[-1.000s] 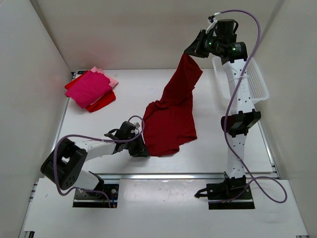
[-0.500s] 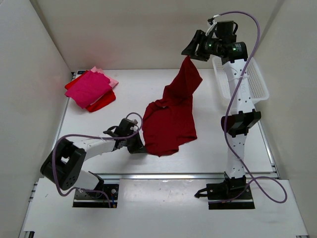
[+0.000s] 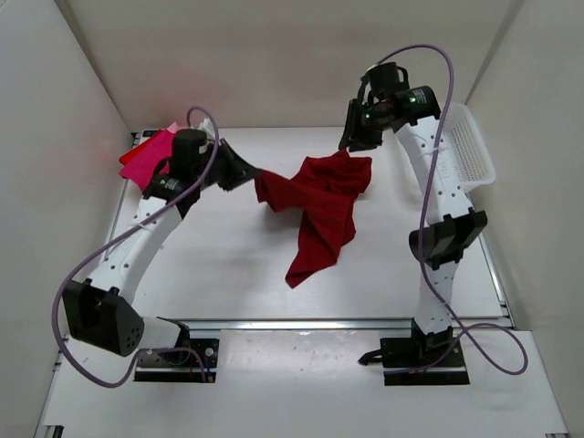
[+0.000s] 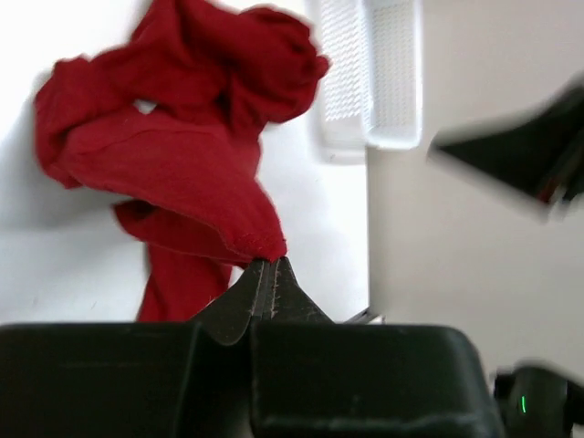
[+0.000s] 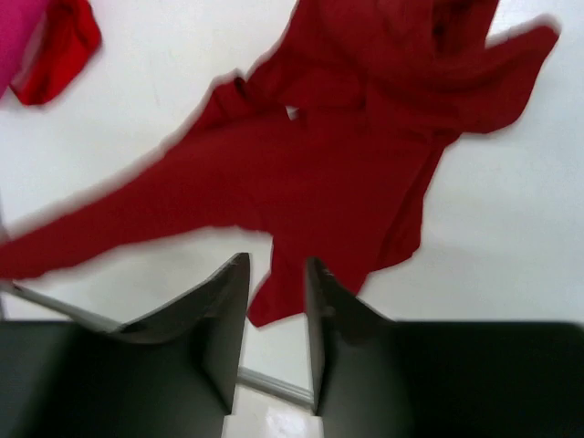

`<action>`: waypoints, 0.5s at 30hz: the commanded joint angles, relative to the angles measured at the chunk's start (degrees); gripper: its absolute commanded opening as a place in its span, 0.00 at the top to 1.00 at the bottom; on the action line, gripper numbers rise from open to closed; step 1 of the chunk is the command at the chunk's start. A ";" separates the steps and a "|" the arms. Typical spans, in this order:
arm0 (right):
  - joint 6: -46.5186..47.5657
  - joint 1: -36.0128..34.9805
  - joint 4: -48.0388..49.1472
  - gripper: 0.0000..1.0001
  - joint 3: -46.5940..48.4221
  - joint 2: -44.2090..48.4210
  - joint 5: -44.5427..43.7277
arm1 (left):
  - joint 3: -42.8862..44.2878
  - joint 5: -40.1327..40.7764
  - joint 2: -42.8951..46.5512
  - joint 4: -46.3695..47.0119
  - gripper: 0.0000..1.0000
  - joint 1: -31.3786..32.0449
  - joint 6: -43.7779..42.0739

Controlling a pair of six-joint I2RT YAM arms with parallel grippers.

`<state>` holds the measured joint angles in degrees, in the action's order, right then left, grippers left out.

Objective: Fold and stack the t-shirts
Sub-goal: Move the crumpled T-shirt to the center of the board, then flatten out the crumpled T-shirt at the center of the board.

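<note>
Now L gripper (image 4: 267,274) clenched on dark red shirt (image 3: 319,196); R gripper (image 5: 276,274) released above it, basket (image 3: 476,146) nearby.

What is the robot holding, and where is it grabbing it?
The left gripper pinches the dark red t-shirt by a stitched edge. The right gripper is open above the shirt and holds nothing.

no readable text, labels, brands or numbers show in any view.
</note>
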<state>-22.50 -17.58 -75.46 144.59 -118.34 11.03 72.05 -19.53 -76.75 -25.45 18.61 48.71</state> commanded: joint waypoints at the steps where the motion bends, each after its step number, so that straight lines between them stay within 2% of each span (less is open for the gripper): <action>1: -1.40 -3.85 -0.84 0.78 -11.89 17.04 -9.61 | 5.90 -2.44 -4.10 -2.15 1.00 -1.38 0.33; 3: -2.89 -6.31 8.34 0.80 -37.14 31.17 -7.44 | 7.05 -3.06 -5.77 -1.36 1.00 -2.17 0.69; 4: -5.42 -6.76 16.84 0.84 -45.11 34.81 -2.38 | 7.40 -2.97 -6.82 -1.44 1.00 -3.22 0.69; 5: -7.27 -6.94 21.36 0.90 -60.33 41.55 3.85 | 7.75 -2.88 -7.53 -1.27 1.00 -3.93 0.51; 6: -11.03 -5.89 28.72 0.91 -73.10 46.75 6.96 | 8.10 -2.88 -8.58 -1.79 1.00 -5.93 0.25; 8: -15.19 -7.19 37.20 0.92 -86.51 52.39 9.54 | 10.64 -2.88 -10.16 -2.32 1.00 -9.10 0.34; 11: -16.35 -7.38 45.99 0.90 -96.40 55.76 11.72 | 16.78 -1.21 -12.80 -3.99 1.00 -12.97 -0.54; 12: -16.17 -6.33 47.67 0.87 -98.69 55.77 13.13 | 19.68 0.79 -14.29 -5.30 1.00 -14.47 -0.98; 15: -15.91 -1.77 54.36 0.74 -103.97 54.28 15.78 | 21.72 -1.20 -16.14 -4.27 1.00 -21.13 2.60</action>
<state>-36.67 -22.74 -36.27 42.59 -64.69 22.48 89.58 -20.78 -94.41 -30.24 3.01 49.25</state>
